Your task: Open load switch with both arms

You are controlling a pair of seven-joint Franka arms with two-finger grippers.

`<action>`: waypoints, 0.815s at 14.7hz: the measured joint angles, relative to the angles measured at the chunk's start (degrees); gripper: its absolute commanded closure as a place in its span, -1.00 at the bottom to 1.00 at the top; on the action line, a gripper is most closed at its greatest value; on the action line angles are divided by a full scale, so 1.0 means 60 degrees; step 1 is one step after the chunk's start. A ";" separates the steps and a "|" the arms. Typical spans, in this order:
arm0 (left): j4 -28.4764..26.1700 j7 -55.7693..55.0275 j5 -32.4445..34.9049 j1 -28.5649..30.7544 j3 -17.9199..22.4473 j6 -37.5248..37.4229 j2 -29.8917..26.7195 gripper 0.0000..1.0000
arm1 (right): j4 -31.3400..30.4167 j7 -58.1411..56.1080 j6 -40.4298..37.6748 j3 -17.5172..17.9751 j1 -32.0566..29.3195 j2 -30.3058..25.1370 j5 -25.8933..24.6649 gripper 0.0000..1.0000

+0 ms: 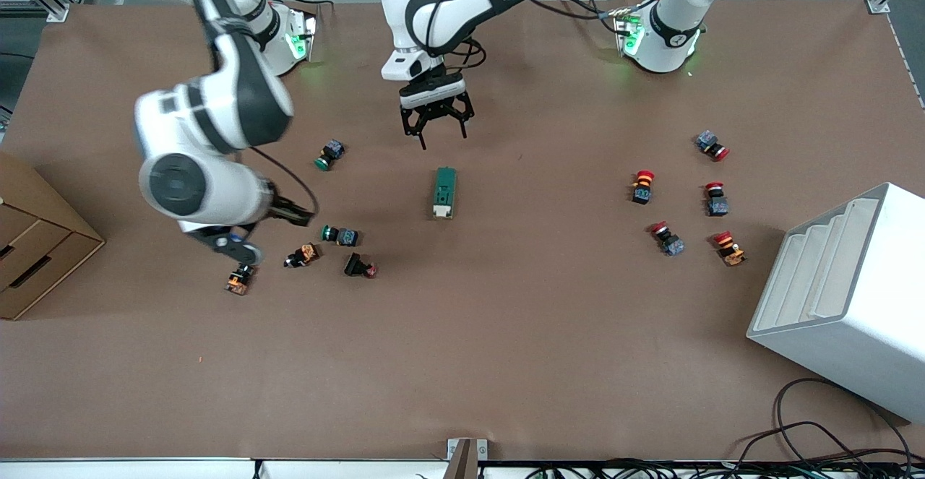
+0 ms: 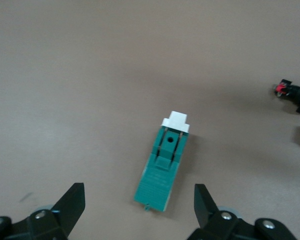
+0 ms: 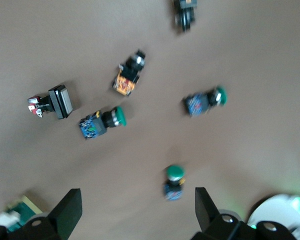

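The load switch is a dark-green block with a white lever piece, lying flat mid-table with the white end toward the front camera. My left gripper hangs open over the bare table just off the switch's green end. In the left wrist view the load switch lies ahead of the open left gripper, its near end level with the fingertips and touching neither. My right gripper hovers open over the push-button cluster. In the right wrist view the right gripper holds nothing, and the load switch shows at a corner.
Green, orange and black push-buttons lie scattered toward the right arm's end. Several red-capped push-buttons lie toward the left arm's end. A white stepped box and a cardboard drawer box stand at the table's two ends.
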 measured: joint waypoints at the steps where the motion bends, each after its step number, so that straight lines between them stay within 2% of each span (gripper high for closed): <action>1: -0.0037 -0.0338 0.0465 -0.0071 0.0006 -0.0002 0.0184 -0.91 | 0.0153 0.0961 0.0067 0.0006 0.0288 0.0333 0.0098 -1.00; 5: -0.0644 -0.1170 0.2053 -0.0141 0.0035 -0.0003 0.0665 -0.91 | 0.1429 0.4785 0.0279 0.0035 0.1252 0.2142 0.1153 -1.00; 9: -0.1222 -0.2195 0.3648 -0.0223 0.0256 -0.0003 0.1001 -0.91 | 0.1896 0.7060 0.1762 0.0144 0.2019 0.3442 0.1620 -1.00; 12: -0.1264 -0.2413 0.4212 -0.0619 0.0804 -0.0003 0.1145 -0.92 | 0.1986 0.7931 0.2568 0.0405 0.2175 0.3911 0.1665 -1.00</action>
